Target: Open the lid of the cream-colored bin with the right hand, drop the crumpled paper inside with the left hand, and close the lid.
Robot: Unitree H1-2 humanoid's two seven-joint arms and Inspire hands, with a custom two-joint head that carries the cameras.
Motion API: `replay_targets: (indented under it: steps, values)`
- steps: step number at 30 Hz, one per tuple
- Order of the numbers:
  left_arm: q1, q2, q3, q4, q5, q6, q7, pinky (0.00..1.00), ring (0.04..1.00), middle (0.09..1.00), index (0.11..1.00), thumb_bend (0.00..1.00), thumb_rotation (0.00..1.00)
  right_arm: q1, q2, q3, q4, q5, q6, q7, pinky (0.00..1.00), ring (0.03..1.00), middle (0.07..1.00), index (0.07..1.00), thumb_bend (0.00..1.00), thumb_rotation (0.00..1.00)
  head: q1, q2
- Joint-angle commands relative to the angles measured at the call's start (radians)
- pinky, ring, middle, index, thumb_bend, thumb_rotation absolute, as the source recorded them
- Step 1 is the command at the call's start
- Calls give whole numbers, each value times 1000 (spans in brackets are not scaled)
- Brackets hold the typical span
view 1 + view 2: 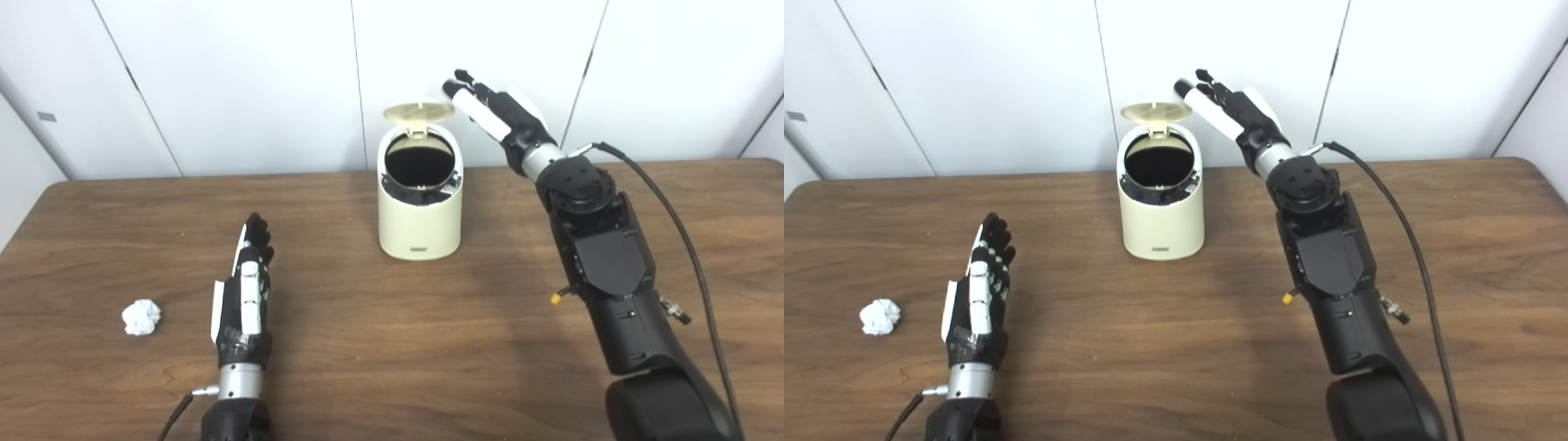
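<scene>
The cream-colored bin stands at the back middle of the table with its lid flipped up and its dark inside showing. My right hand is raised beside the lid's right edge, fingers stretched out and apart, holding nothing; whether it touches the lid I cannot tell. The crumpled paper lies on the table at the front left. My left hand is held upright above the table to the right of the paper, open, a hand's width away from it.
The brown wooden table reaches to a white panelled wall just behind the bin. A black cable trails along the right forearm.
</scene>
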Motion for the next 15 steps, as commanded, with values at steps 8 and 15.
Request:
replay_targets:
  steps: [8, 15]
  values:
    - [35, -11, -5, 47, -24, -14, -13, 1000, 1000, 988, 1000, 379, 946, 10, -34, -46, -75, 83, 1, -1, 1000, 1000, 988, 989, 565, 999, -6, 0]
    - [31, 2, 0, 56, -31, -19, -17, 1000, 1000, 990, 1000, 386, 950, 96, -36, -105, -164, 173, 2, -38, 1000, 982, 967, 943, 577, 1000, -27, 2]
